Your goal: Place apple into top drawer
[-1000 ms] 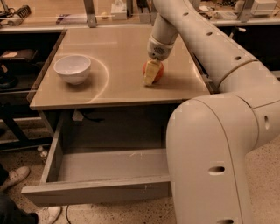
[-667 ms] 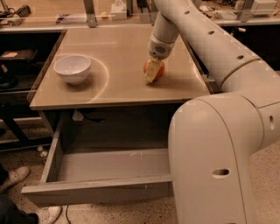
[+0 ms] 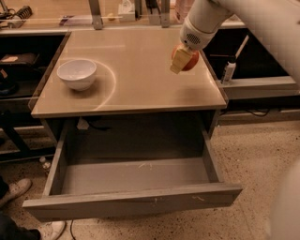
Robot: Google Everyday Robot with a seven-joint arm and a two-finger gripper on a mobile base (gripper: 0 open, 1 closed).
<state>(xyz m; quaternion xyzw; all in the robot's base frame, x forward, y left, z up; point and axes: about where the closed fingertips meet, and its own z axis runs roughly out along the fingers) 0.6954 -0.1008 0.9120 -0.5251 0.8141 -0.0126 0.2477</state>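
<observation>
A robotics lab or test workroom rather than a home. A bulky white robot arm point(image 3: 220, 14) reaches over a plain beige counter point(image 3: 140, 89), its gripper point(image 3: 181, 62) above the counter's right rear part and clasped on the apple point(image 3: 193, 61). The counter is bare institutional furniture, carrying one white bowl point(image 3: 77, 73), with the grey top drawer point(image 3: 131, 202) pulled open below. Around it are a speckled terrazzo-like floor point(image 3: 253, 154), dark shelving on both sides, metal posts point(image 3: 96, 11) at the back, a loose cable point(image 3: 258, 112) and a small bottle point(image 3: 229, 71) – and a bystander's shoe point(image 3: 14, 190) at the lower left.
</observation>
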